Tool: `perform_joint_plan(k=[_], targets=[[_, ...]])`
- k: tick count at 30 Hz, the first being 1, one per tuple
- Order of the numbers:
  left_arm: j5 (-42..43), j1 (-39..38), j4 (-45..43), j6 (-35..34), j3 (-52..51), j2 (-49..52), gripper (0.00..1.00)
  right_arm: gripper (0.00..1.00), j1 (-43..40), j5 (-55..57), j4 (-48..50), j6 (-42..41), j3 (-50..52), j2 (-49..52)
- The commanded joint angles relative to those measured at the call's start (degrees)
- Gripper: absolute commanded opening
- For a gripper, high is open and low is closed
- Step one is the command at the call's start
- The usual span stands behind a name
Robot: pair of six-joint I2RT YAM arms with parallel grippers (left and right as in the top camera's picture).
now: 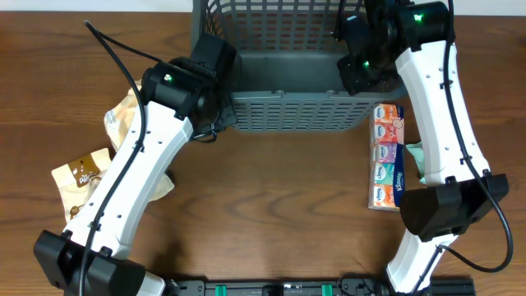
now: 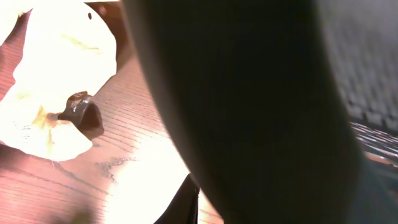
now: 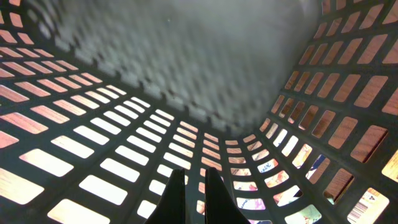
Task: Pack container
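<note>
The container [image 1: 288, 111] is a large dark grey slotted basket at the back middle of the table. My left gripper [image 1: 215, 62] is at its left wall. In the left wrist view a close dark mass [image 2: 261, 106] fills most of the frame and only one finger [image 2: 186, 205] shows, so its state is unclear. My right gripper [image 1: 359, 64] is inside the container at its right near corner. In the right wrist view its fingers [image 3: 196, 199] are nearly together with nothing between them, facing the lattice wall [image 3: 124, 155].
A strip of colourful tissue packs [image 1: 386, 156] lies right of the container, with a pale green packet [image 1: 415, 158] beside it. Cream [image 1: 123, 115] and brown [image 1: 78, 173] snack packets lie on the left, partly under the left arm. A bright packet [image 2: 62, 68] shows in the left wrist view.
</note>
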State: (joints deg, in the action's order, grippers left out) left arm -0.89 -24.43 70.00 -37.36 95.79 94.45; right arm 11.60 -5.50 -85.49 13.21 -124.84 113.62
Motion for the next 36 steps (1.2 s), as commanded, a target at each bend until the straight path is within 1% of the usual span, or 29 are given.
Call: perform_joint_plan(k=[1,8,24,36], targets=[[-1.36,0.42,-0.46,0.96,0.00,0.59,0.06,0.01,0.48,0.15,-0.52,-0.76,-0.37,-1.03],[-1.33,0.42,-0.44,1.46,0.00,0.59,0.06,0.01,0.35,0.15,0.76,-0.74,-0.37,-1.88],[-1.53,2.03,-0.44,2.67,0.00,0.59,0.06,0.01,0.28,0.15,-1.18,-2.49,-0.37,-2.43],[-1.55,2.03,-0.26,3.39,0.00,0.59,0.06,0.01,0.37,0.17,-0.15,-2.89,-0.37,-2.43]])
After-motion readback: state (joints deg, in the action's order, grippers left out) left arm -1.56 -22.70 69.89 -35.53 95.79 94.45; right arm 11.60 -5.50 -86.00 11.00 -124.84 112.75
